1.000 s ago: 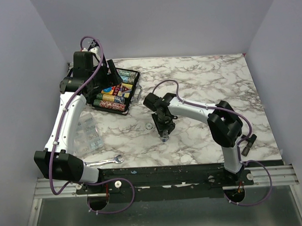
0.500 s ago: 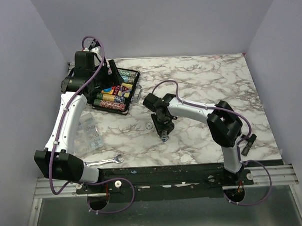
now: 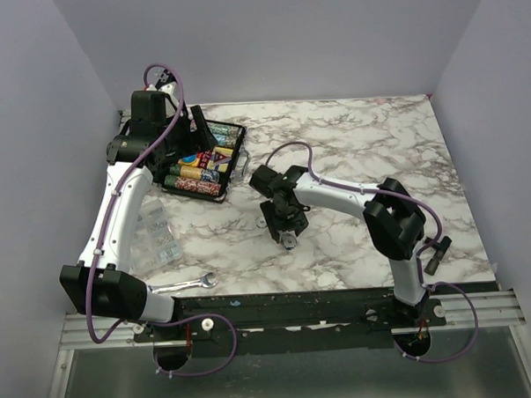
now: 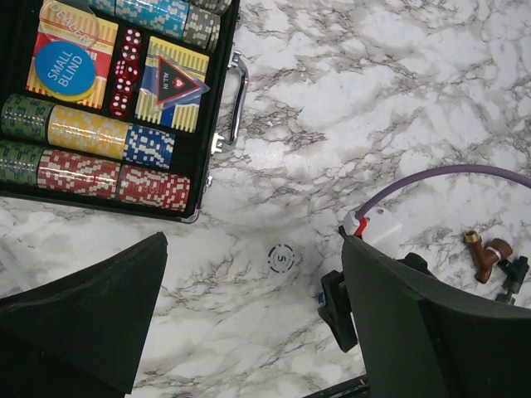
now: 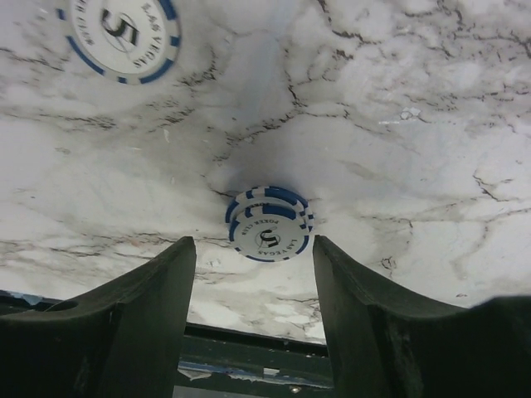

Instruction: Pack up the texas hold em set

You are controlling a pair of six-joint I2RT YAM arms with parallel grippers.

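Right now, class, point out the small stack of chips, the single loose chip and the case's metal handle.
stack of chips (image 5: 267, 234), right wrist view, top chip's face.
single loose chip (image 4: 281, 258), left wrist view, its centre.
metal handle (image 4: 241, 95), left wrist view, middle of the bar.

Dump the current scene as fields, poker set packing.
left gripper: open, empty, above table
right gripper: open, straddling chip stack
chip stack: on table, touching neither finger
loose chip: flat on table, outside case
case: open, chip rows inside
wrench: table's near edge, left side
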